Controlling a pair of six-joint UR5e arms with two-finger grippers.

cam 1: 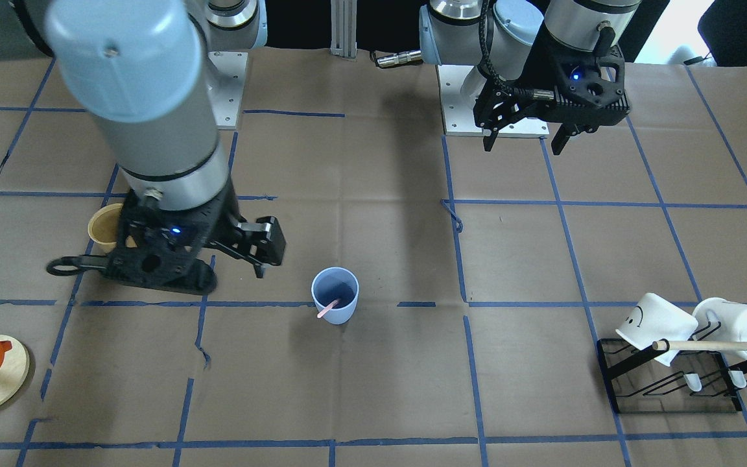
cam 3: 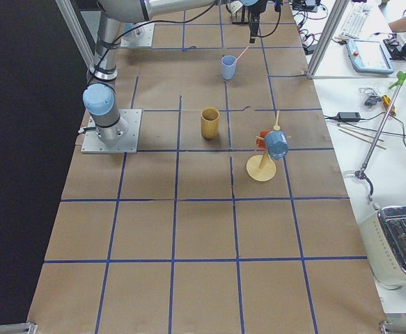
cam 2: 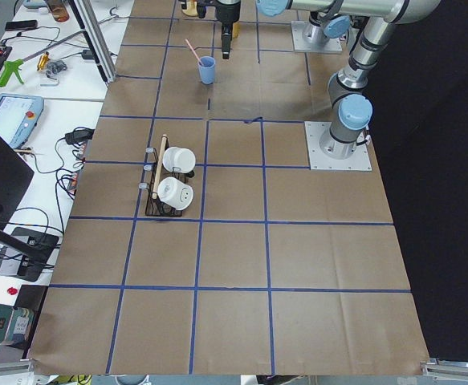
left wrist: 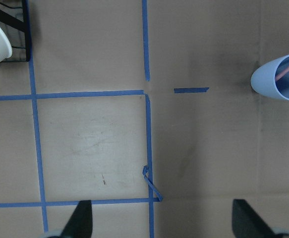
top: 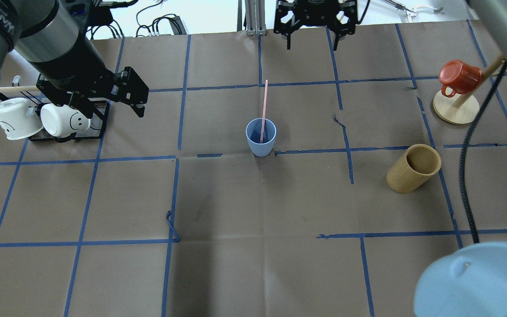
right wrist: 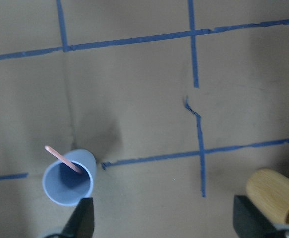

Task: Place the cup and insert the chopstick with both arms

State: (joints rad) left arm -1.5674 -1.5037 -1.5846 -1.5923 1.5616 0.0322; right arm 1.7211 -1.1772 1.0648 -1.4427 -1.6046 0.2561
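Observation:
The pale blue cup (top: 261,137) stands upright at the table's middle; it also shows in the front view (cam 1: 334,295). One light-pink chopstick (top: 264,105) stands in it, leaning on the rim, and also shows in the right wrist view (right wrist: 62,158). My left gripper (top: 110,103) is open and empty, raised by the mug rack, left of the cup. My right gripper (cam 1: 263,250) is open and empty, held high, between the cup and the tan cup. In the left wrist view the cup (left wrist: 278,79) is at the right edge. In the right wrist view the cup (right wrist: 68,177) is at the lower left.
A tan wooden cup (top: 413,168) stands right of the blue cup. A black rack (top: 99,125) at the left holds two white mugs and a wooden dowel (cam 1: 717,346). A red mug (top: 458,77) hangs on a wooden stand (top: 456,112) at the far right.

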